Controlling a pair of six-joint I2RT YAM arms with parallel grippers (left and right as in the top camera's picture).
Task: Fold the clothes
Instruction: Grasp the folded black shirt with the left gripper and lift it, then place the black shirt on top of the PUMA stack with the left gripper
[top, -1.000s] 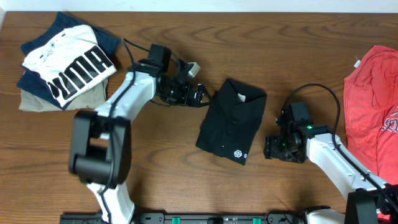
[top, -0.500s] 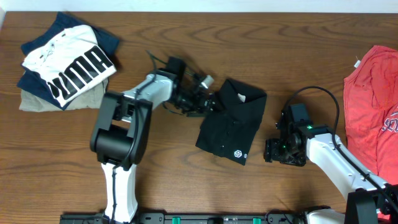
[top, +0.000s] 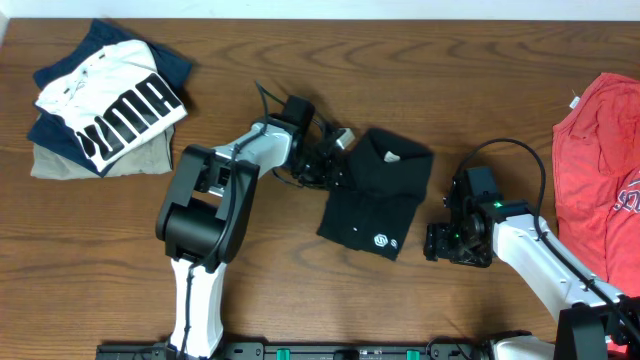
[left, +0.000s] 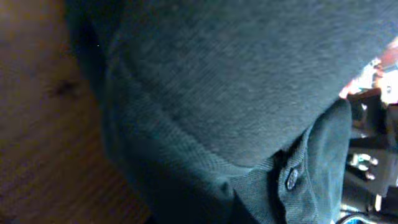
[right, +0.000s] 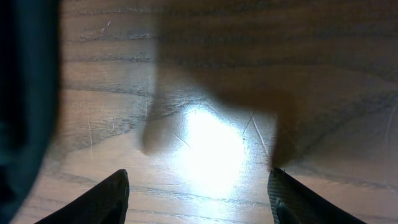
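The clothes (top: 380, 200), a folded black garment with a small white logo (top: 380, 240) near its hem, lie mid-table. My left gripper (top: 335, 165) is at the garment's left edge, shut on the fabric. In the left wrist view dark knit cloth (left: 236, 93) with a button (left: 291, 179) fills the frame and hides the fingers. To the right of the garment, my right gripper (top: 440, 243) hovers open over bare wood. Its two dark fingertips (right: 106, 199) stand wide apart in the right wrist view, and the garment's edge (right: 25, 93) shows at far left.
A stack of folded clothes topped by a white PUMA shirt (top: 110, 100) sits at the back left corner. A red T-shirt (top: 600, 150) lies at the right edge. Brown wooden table (top: 250, 270) surrounds the garment.
My left gripper has reached right to the black garment's left edge and gone from open to shut there. The garment has shifted slightly. The right arm has stayed put.
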